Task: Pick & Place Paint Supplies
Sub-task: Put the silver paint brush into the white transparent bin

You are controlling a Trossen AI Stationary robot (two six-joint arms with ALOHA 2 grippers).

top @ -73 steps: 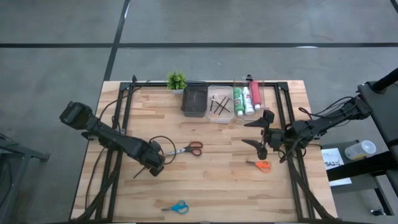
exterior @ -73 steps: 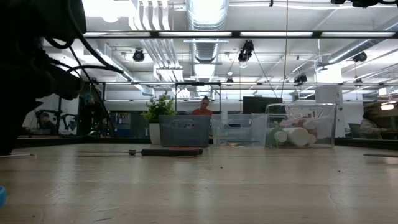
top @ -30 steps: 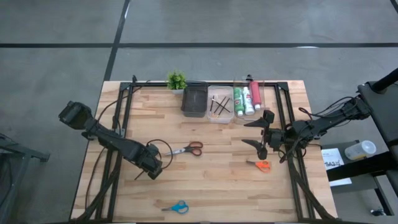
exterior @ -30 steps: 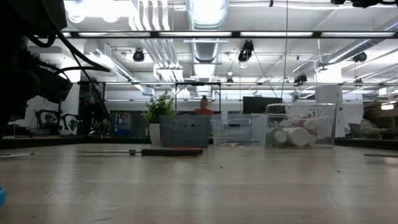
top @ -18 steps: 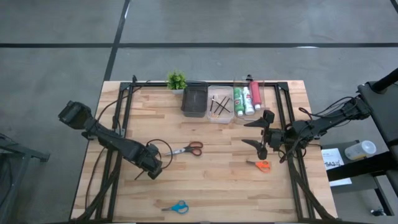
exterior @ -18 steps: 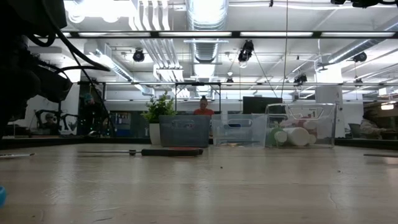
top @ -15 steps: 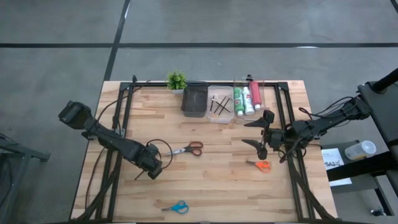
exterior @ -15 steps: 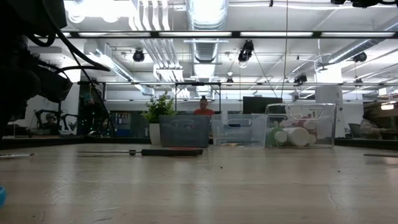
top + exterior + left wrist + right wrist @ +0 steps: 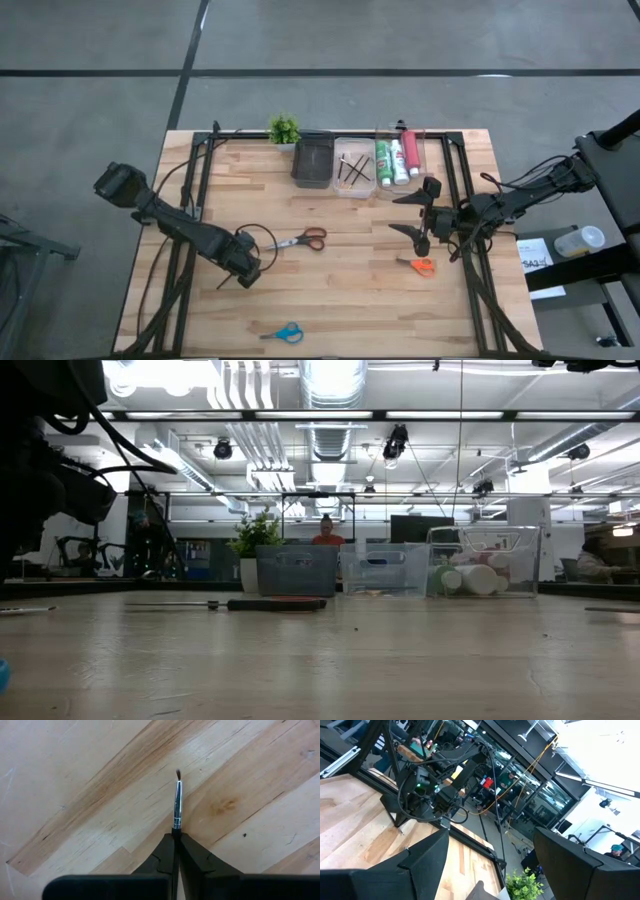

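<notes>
A thin dark brush point(image 9: 177, 805) is pinched between the closed fingers of the left claw point(image 9: 240, 272), which is held low over the bench point(image 9: 330, 300), left of and slightly nearer than the red scissors point(image 9: 300, 241); in the left wrist view the brush's metal ferrule and dark tip are seen jutting out past the fingertips point(image 9: 170, 845) over the bare wood. The red scissors are laid flat near the middle of the bench, in front of the grey bin point(image 9: 312, 162). The blue scissors point(image 9: 284, 333) are found well in front of the red scissors, close to the near edge, and the orange scissors point(image 9: 420, 265) well to the right of the red scissors. The right claw point(image 9: 420, 215) is held with its fingers spread wide and nothing between them, to the right of the red scissors and just behind the orange scissors. Right of the grey bin a clear tray point(image 9: 352, 170) holding brushes is set, and beside that a clear tray point(image 9: 420, 150) holding the green, white and pinkish-red tubes point(image 9: 397, 159). A potted plant point(image 9: 284, 129) is placed just left of the grey bin, at the far edge
</notes>
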